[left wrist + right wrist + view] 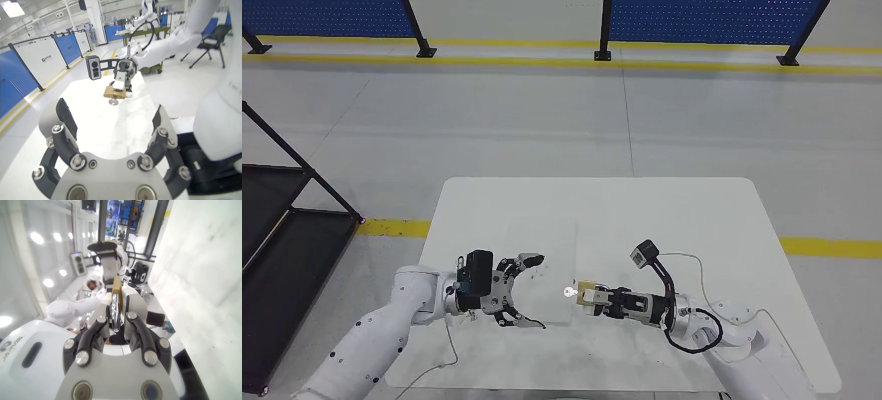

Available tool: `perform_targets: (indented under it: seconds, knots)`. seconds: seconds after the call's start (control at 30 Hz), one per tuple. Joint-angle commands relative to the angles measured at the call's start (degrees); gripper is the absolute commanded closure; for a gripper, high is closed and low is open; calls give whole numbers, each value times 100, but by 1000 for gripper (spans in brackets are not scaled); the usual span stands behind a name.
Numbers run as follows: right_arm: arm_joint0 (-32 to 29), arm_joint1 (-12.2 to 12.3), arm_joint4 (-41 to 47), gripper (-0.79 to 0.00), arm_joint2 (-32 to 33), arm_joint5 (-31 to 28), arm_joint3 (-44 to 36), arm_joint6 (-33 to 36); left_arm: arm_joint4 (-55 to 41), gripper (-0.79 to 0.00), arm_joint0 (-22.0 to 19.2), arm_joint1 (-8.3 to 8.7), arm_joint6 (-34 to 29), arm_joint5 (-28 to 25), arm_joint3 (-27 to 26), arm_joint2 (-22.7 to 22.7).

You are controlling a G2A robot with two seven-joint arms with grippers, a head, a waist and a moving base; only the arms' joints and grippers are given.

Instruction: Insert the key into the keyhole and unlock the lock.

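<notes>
A brass padlock (114,92) is clamped in my right gripper (589,296), well above the white table (662,215). A silver key (113,101) sticks out of the lock's keyhole, its round head (569,292) pointing toward my left gripper. In the right wrist view the lock's brass edge (116,285) and shiny shackle (115,311) sit between that gripper's white fingers (132,298). My left gripper (525,292) stands open a short way from the key head, nothing between its ribbed pads (66,115).
The table's near edge lies close under both arms. A black rack (282,230) stands off the table's left side. Blue barrier panels (712,20) and yellow floor lines run along the back.
</notes>
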Motion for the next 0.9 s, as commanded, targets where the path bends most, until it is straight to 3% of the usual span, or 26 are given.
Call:
perform_targets:
  seconds: [0.0,0.1,0.23,0.57,0.63,0.73,0.87]
  knots:
    - [0,0,0,0,0,0,0,0,-1892,-785,-97,152,-1503,4,-103,314]
    - [0,0,0,0,0,0,0,0,-4162,-785,-334,359,-3106,4,-140,618]
    - [0,0,0,0,0,0,0,0,-6498,-785,-640,545,-4511,4,13,835]
    - [0,0,0,0,0,0,0,0,-6551,-785,-626,541,-4474,52,12,843]
    - [0,0,0,0,0,0,0,0,-6912,-785,-588,528,-4417,342,-49,885]
    - [0,0,0,0,0,0,0,0,-7642,-785,-632,564,-4848,816,-125,871]
    - [0,0,0,0,0,0,0,0,-8903,-785,-679,669,-6083,2096,-112,788]
